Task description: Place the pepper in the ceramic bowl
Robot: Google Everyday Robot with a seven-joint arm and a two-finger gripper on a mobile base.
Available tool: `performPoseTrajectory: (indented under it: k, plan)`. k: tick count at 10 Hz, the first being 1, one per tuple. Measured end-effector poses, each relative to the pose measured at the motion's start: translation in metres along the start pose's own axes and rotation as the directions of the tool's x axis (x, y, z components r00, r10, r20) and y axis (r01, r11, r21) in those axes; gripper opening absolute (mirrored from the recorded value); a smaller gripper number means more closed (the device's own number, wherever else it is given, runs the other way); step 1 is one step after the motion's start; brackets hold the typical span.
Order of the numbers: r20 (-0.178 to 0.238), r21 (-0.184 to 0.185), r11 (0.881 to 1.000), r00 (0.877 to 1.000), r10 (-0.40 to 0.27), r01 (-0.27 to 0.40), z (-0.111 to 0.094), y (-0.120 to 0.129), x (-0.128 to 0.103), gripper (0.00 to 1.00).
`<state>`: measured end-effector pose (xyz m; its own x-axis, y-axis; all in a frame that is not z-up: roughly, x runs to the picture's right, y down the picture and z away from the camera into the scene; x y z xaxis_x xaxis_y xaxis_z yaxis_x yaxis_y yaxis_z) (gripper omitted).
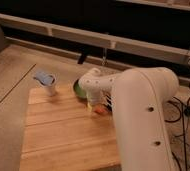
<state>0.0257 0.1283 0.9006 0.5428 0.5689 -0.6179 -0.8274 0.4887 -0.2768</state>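
Note:
The green ceramic bowl (78, 89) stands at the far edge of the wooden board (63, 130); only its left rim shows, as my white arm covers the rest. An orange-red bit of the pepper (101, 111) shows on the board just below the arm's end, right of the bowl. My gripper (95, 103) points down at the arm's tip, right over the pepper and next to the bowl, mostly hidden by the arm.
A pale cup with a blue cloth (46, 82) stands on the board's far left corner. My bulky white arm (143, 115) fills the right side. A counter rail (88, 37) runs behind. Cables (188, 105) lie at the right.

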Motion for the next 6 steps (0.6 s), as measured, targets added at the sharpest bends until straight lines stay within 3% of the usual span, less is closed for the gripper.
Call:
performPoseTrajectory:
  k: [3, 5, 6]
  plan:
    - [0.014, -0.022, 0.998, 0.998, -0.059, 0.059, 0.0050, 0.0126, -0.0160, 0.45]
    - [0.009, -0.036, 0.997, 0.998, -0.062, 0.062, 0.0101, 0.0135, -0.0145, 0.23]
    - [0.007, -0.038, 0.998, 0.998, -0.059, 0.059, 0.0108, 0.0133, -0.0134, 0.19]
